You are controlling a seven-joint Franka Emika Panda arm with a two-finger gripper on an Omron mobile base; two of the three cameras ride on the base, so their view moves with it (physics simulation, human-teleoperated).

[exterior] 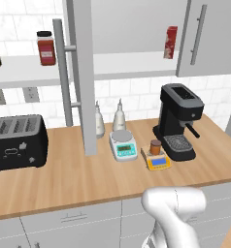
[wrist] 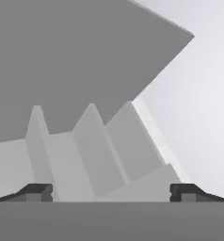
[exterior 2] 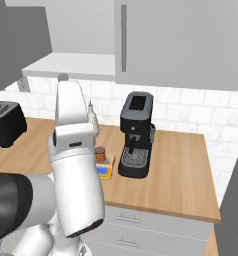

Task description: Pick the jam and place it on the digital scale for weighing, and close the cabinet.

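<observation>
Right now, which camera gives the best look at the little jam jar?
The left base view: the jam stands unobstructed on the yellow scale. In the right base view the arm partly hides it.

The white Franka arm with dark joints (exterior 2: 73,165) rises from the lower left of the right base view, its broad upper link standing steeply upright and a dark rounded joint low at the left edge. In the left base view a white rounded elbow segment (exterior: 174,206) shows at the bottom right. In the hand view the two-finger gripper (wrist: 111,192) has its small dark fingertips (wrist: 36,191) set far apart, nothing between them.
</observation>
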